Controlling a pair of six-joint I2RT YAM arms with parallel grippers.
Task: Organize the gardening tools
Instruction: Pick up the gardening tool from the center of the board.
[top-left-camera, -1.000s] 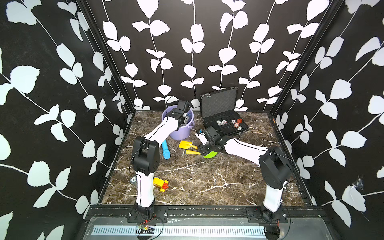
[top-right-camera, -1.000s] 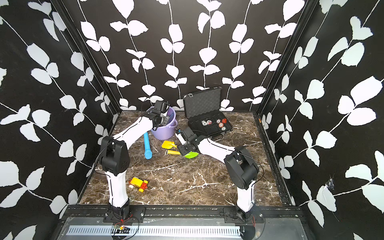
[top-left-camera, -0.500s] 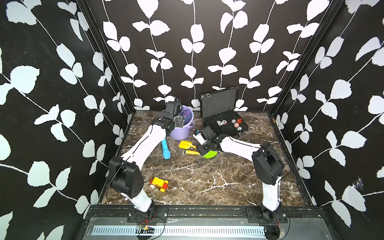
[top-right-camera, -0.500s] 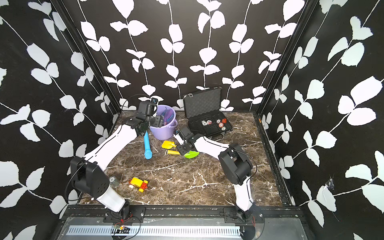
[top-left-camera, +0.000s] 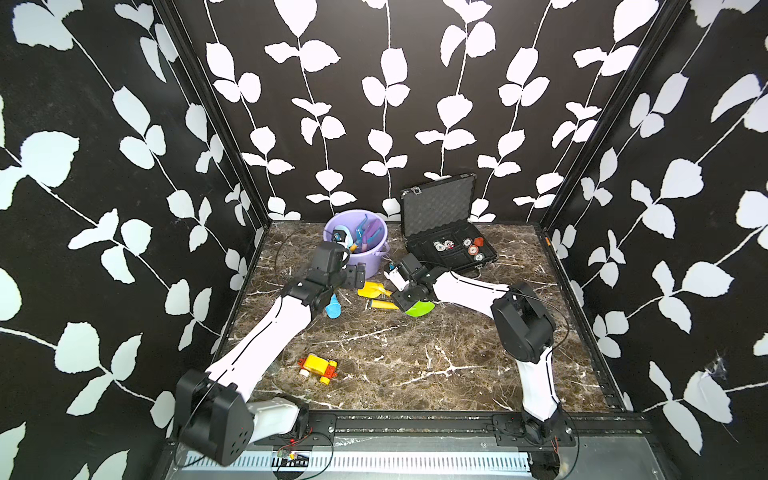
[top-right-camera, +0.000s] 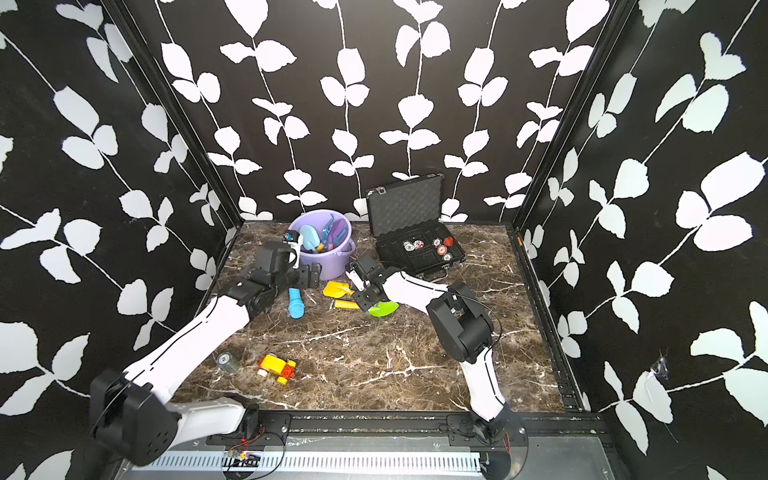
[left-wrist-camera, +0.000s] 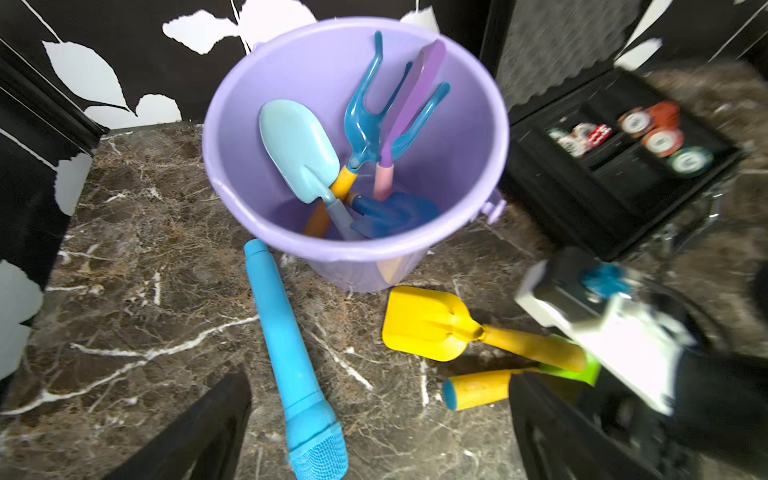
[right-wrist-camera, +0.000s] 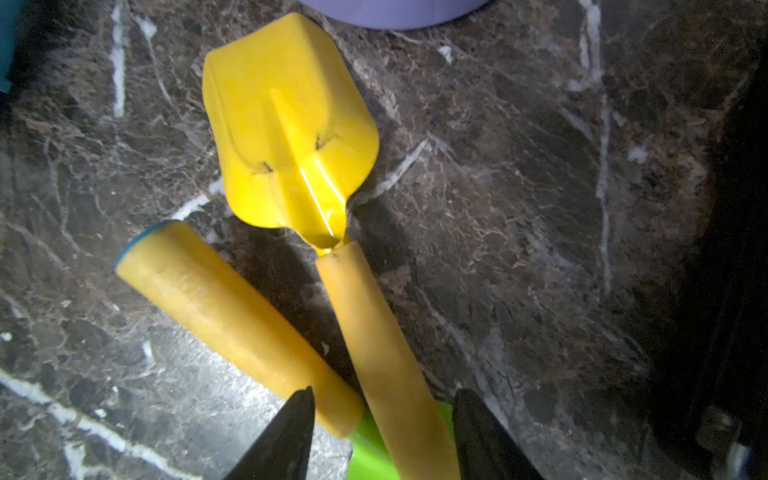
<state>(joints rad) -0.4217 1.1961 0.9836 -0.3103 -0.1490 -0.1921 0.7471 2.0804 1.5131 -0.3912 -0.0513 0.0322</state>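
Table: brown marble.
Case: open, at back right.
Bucket: beside case; holds pale spade, blue fork, purple trowel and dark-blue scoop.
Left gripper: spread wide, empty, over blue microphone, just before bucket.
Right gripper: jaws partly apart, astride yellow spade handle, no clamp visible.
Yellow spade: flat on table near bucket, handle over green scoop blade.
Car: near front, well apart.
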